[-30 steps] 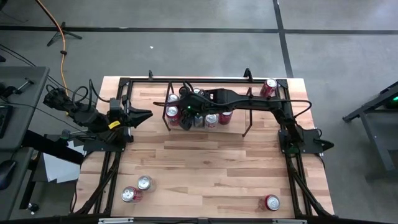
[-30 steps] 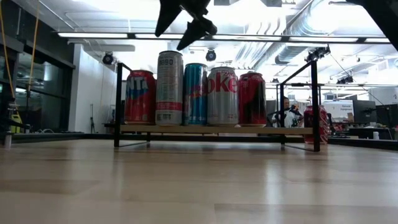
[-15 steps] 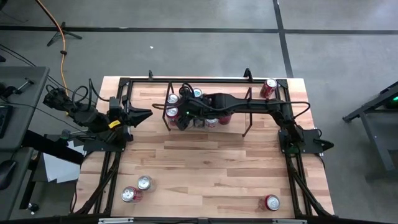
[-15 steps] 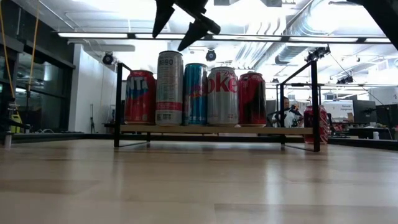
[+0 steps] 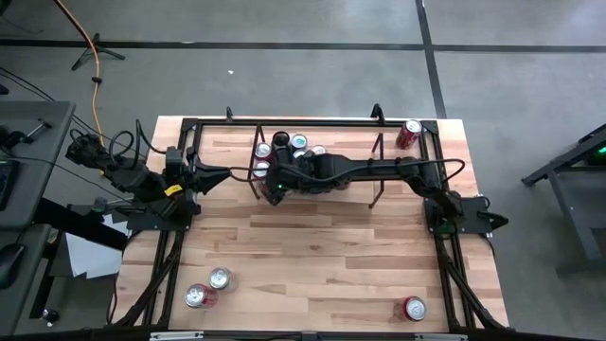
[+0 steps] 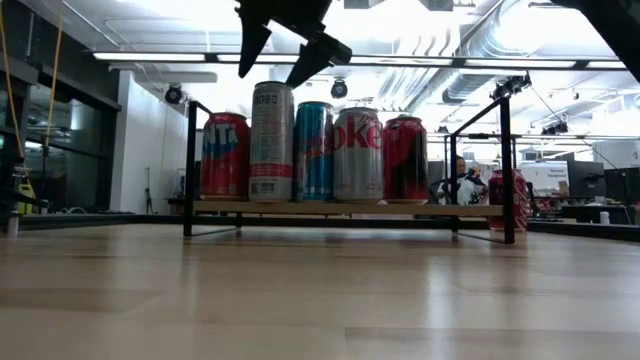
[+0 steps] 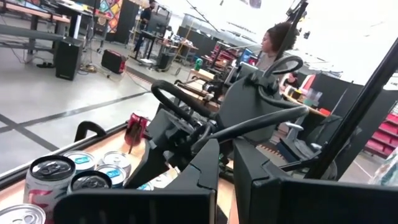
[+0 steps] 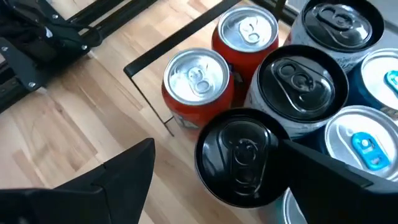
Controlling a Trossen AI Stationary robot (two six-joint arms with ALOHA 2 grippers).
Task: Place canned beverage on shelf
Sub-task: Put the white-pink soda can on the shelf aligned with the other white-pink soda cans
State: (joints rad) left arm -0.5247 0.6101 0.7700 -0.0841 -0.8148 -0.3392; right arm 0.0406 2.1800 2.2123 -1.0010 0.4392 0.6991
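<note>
The shelf [image 6: 345, 208], a low rack of black rods, stands at the table's far middle with several cans upright on it: a red one [image 6: 226, 155], a tall silver one [image 6: 272, 140], a blue one [image 6: 313, 150], a silver one [image 6: 357, 155] and another red one [image 6: 405, 157]. My right gripper [image 6: 285, 62] hangs open just above the tall silver can. In the right wrist view its fingers stand on either side of a black-topped can [image 8: 241, 155] without touching it. My left gripper [image 5: 223, 174] waits shut at the table's left, level, pointing toward the shelf.
Two loose cans [image 5: 210, 287] lie near the table's near left corner. One [image 5: 414, 308] is at the near right and one [image 5: 410, 133] at the far right. A black rail frame [image 5: 189, 128] edges the table. A person [image 7: 273, 46] is in the room beyond.
My right gripper has sunk a little over the shelf's cans and rolled about its own line. It now hangs over the left end of the row. The cans have not moved.
</note>
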